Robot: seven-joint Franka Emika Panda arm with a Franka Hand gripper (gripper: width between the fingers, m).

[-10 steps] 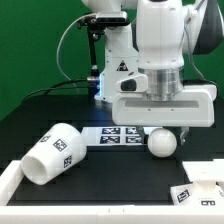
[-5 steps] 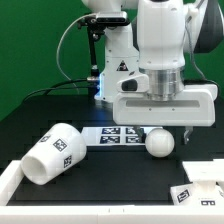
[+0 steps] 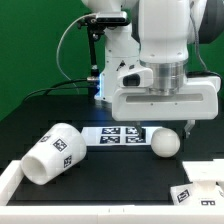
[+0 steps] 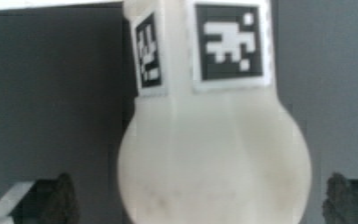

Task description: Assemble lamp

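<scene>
Bulb (image 3: 165, 143), smooth white plastic, round head, square-tagged neck, lying btwn spread fingers (image 4: 51, 198) of tool (image 3: 170, 125), prob. not touching.

Marker board (image 3: 118, 134) flat on black table (image 3: 40, 115), green backdrop (image 3: 30, 50) behind, white raised border (image 3: 8, 186) at table's near edge.

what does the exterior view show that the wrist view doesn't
Only the exterior view: the shade lying on its side and the base. Only the wrist view: the tagged neck of the bulb. Both: the marker board, the bulb lying between the gripper's fingers and a gap at each fingertip.
</scene>
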